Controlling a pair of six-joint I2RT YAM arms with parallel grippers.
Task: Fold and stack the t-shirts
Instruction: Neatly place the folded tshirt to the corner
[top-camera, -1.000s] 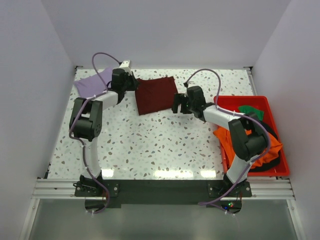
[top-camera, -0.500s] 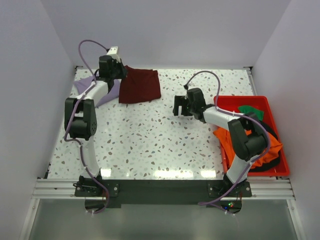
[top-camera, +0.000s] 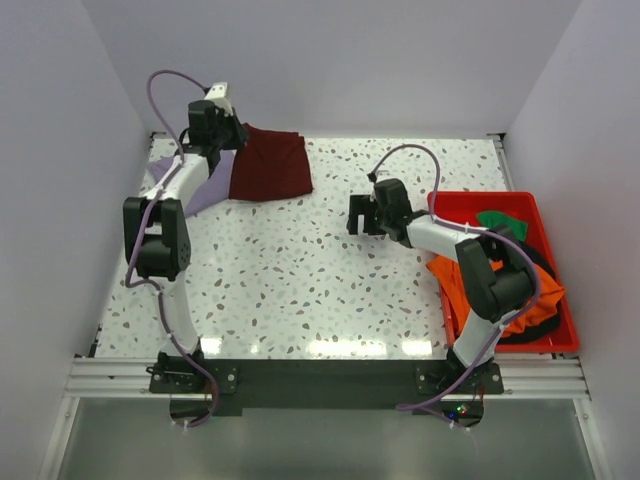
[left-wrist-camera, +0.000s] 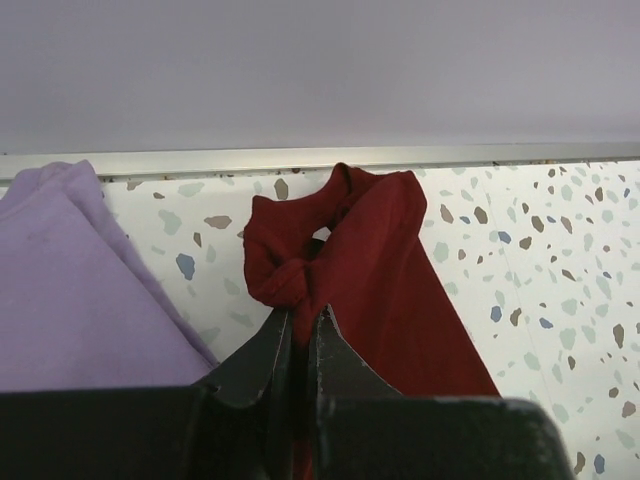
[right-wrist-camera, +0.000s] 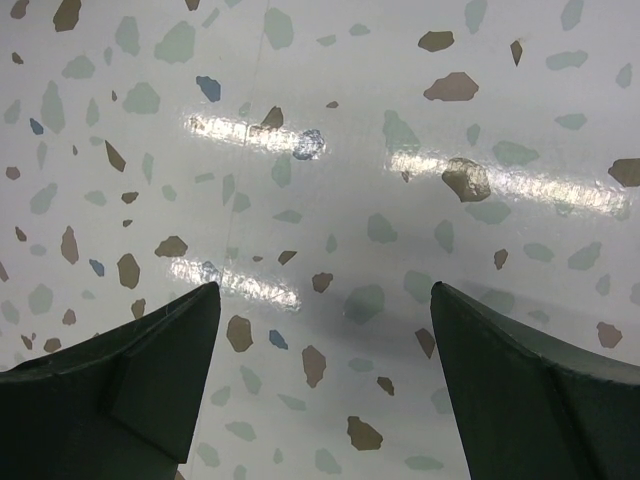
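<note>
A folded dark maroon t-shirt (top-camera: 272, 165) hangs from my left gripper (top-camera: 232, 138) at the far left of the table, its lower part resting on the surface. In the left wrist view the jaws are shut on a bunched fold of the maroon shirt (left-wrist-camera: 375, 270), my left gripper (left-wrist-camera: 301, 318) pinching it. A folded lavender t-shirt (top-camera: 205, 186) lies under the left arm, also in the left wrist view (left-wrist-camera: 70, 290). My right gripper (top-camera: 358, 212) is open and empty over bare table; its fingertips (right-wrist-camera: 185, 330) are wide apart. Orange (top-camera: 455, 285), green (top-camera: 502, 222) and black (top-camera: 545, 310) shirts lie in the bin.
A red plastic bin (top-camera: 553, 342) stands at the right edge beside the right arm. The back wall and its metal rail (left-wrist-camera: 320, 158) run just behind the maroon and lavender shirts. Speckled tabletop (top-camera: 310, 270) lies between the arms.
My left gripper has carried the maroon shirt leftward and toward the back, from the table's middle to beside the lavender shirt. My right gripper has stayed nearly in place, open.
</note>
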